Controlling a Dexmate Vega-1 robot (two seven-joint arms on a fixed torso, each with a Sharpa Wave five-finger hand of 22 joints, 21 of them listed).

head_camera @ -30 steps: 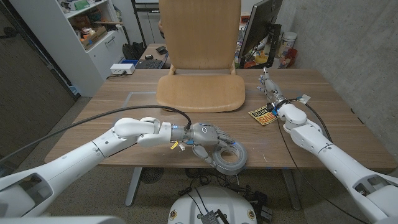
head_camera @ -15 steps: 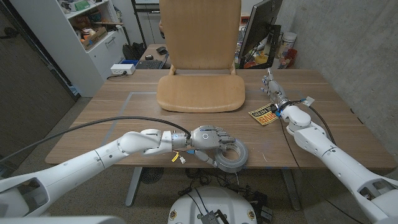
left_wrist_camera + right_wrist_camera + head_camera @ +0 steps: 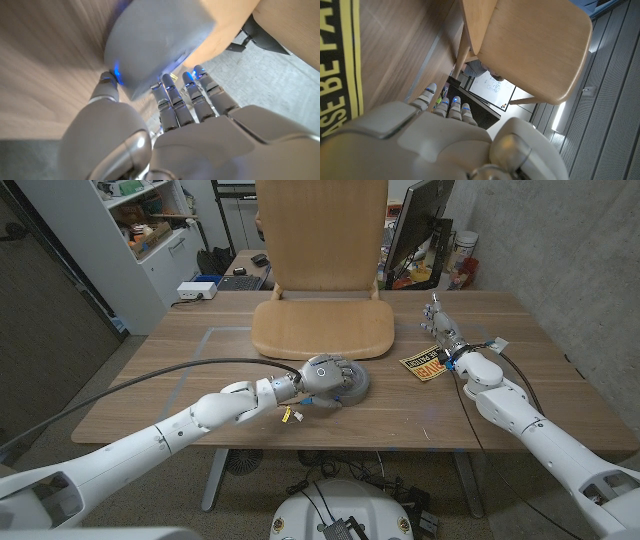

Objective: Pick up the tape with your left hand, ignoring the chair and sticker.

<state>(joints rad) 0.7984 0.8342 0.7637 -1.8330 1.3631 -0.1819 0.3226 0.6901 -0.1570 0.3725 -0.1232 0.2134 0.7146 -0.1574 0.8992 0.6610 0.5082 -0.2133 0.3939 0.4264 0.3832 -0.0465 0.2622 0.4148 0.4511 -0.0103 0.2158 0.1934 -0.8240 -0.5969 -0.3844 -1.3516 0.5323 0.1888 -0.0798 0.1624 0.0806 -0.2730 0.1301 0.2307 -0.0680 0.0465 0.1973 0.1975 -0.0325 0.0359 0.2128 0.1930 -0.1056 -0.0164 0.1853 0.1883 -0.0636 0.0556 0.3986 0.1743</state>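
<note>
Now the left hand holds the tape above the middle of the table, just in front of the chair seat's near edge, with the arm stretched across from the near left corner. The tape is a thick grey roll with a matte, slightly shiny side; in the left wrist view its broad rounded flank sits right against the fingers, which reach up along it while the thumb presses from the other side, so the fingers are closed on the roll. Half a second ago the roll was lower and nearer, at the table's near edge, lying more open toward the camera so its hollow middle showed; since then the hand has carried it up and away toward the chair, and the roll now shows mostly its outer band, partly covered by the hand. The chair stands on the table's far middle, its seat and tall back of pale wood. Further right, the yellow and black sticker lies on the table toward the right edge. The right hand stands just beyond the sticker, its fingers spread and pointing away, holding nothing; it has barely shifted since the earlier frame.
</note>
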